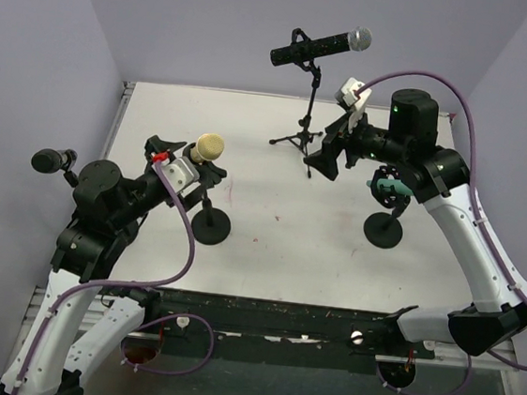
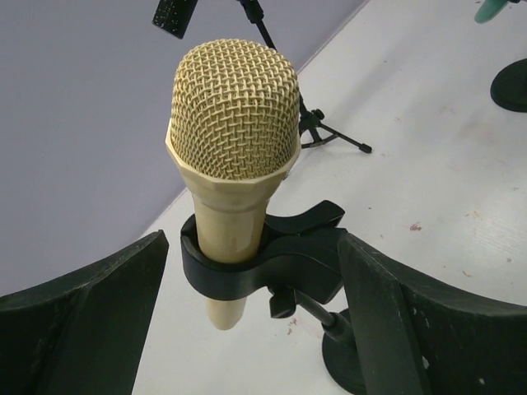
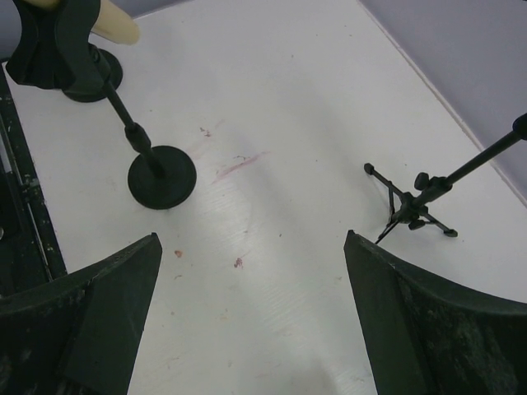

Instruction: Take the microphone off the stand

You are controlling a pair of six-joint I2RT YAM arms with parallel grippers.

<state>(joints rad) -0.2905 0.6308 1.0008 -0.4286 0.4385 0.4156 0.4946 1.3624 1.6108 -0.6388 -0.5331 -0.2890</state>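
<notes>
Left claw (image 2: 253,240) is released, its fingers (image 2: 99,313) spread wide on either side of the stand's clip (image 2: 288,263), touching neither clip nor mic. The mic (image 2: 235,115), pale gold with a mesh head, sits head up in that clip, its tail poking out below. The stand (image 1: 210,227), a thin rod on a round black base, rests on the white table (image 1: 267,254).

Right claw (image 3: 251,247) is released too, jaws wide with only bare table between them. It hangs to the right of the stand and well apart from it.

Beyond the stand and to its right, a tripod (image 1: 300,135) carries a black mic (image 1: 319,46) lying nearly level. Farther right of the stand, under the right arm, a second round base (image 1: 382,231) has a teal thing (image 1: 385,182) above it, too hidden to make out.
</notes>
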